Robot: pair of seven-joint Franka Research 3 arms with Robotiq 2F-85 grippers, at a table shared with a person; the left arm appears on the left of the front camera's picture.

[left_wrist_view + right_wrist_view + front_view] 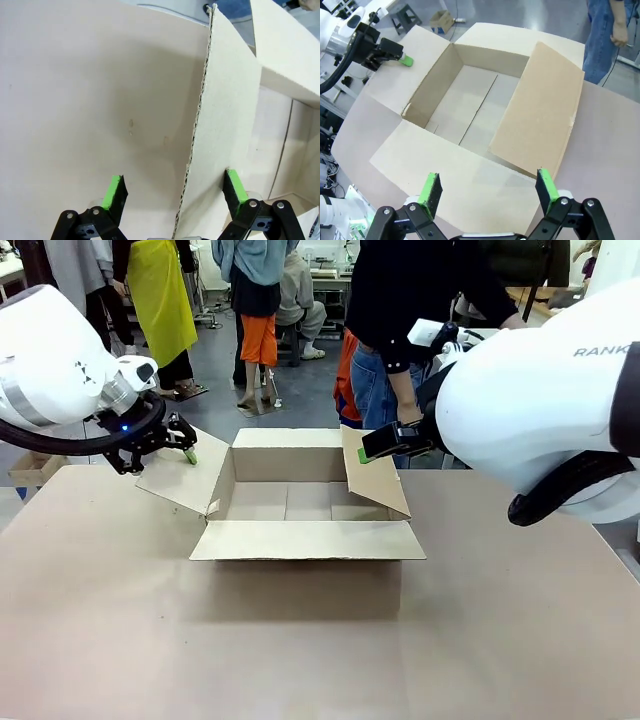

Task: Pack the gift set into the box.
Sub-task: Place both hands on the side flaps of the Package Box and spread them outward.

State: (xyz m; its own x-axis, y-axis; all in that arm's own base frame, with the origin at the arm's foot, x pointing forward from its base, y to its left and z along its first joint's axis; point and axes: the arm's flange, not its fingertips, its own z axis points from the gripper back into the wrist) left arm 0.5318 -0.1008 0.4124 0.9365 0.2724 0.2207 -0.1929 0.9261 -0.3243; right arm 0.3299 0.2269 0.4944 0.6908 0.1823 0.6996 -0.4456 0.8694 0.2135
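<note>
The box stands open in the middle of the table, and its inside is bare cardboard. Three of its flaps lie spread outward, while the right flap stands tilted up. My left gripper is open at the left flap's outer edge. In the left wrist view that flap runs edge-on between the fingers of the left gripper. My right gripper hangs open by the top of the right flap. Seen from the right wrist, the right gripper holds nothing above the box. The gift set is out of view.
A person in a dark top and jeans stands just behind the box at the far side. The brown tabletop stretches wide in front of and beside the box. A small carton sits on the floor beyond the table.
</note>
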